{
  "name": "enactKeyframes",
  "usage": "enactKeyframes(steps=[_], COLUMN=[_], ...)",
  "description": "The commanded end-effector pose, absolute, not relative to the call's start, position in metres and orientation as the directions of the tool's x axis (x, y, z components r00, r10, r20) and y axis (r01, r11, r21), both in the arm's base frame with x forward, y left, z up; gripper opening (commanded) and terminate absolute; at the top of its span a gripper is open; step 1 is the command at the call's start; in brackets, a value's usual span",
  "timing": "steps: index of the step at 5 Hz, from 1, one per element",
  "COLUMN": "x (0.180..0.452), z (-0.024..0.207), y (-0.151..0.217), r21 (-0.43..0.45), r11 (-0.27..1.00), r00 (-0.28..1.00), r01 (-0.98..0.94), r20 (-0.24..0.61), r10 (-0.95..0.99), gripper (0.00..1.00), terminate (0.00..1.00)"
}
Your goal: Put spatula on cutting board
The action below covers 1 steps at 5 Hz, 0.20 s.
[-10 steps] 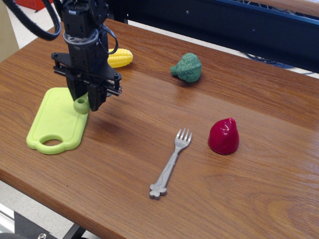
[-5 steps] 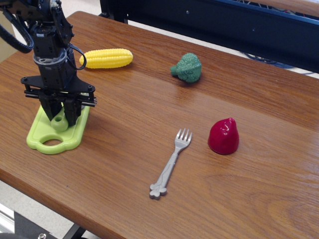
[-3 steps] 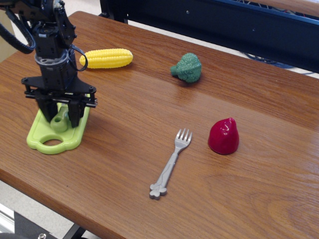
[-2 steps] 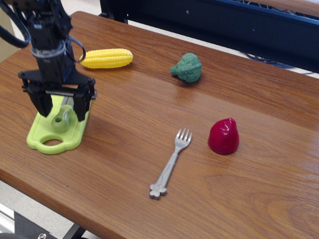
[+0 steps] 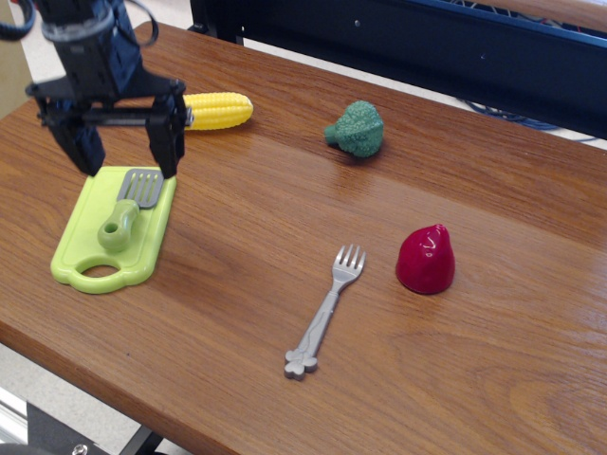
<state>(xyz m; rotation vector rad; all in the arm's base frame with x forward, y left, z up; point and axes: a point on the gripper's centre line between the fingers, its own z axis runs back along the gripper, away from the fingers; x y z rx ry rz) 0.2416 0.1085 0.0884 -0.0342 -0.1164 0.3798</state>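
The spatula (image 5: 126, 210), with a chunky light-green handle and a grey slotted blade, lies flat on the lime-green cutting board (image 5: 83, 237) at the table's left. My gripper (image 5: 128, 152) hangs above the board's far end, just over the blade. It is open, its two black fingers (image 5: 167, 142) spread wide, and it holds nothing. The board's oval handle hole points toward the front edge.
A yellow corn cob (image 5: 216, 111) lies just behind my gripper. A green broccoli (image 5: 358, 129) sits at the back middle. A grey fork (image 5: 325, 313) lies mid-table, and a red strawberry-like fruit (image 5: 426, 258) stands right of it. The table's front edge is near the board.
My gripper carried the spatula left and down onto the board, opened and let it go, then rose. The spatula now lies free on the board.
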Motion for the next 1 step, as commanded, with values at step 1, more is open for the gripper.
enactKeyframes(steps=[1], x=[0.2500], z=[0.1036], y=[0.1052], r21=[-0.052], r11=[0.932], r00=[0.919], r01=[-0.359], r20=[0.157], r10=[0.363], gripper=[1.00], terminate=[1.00])
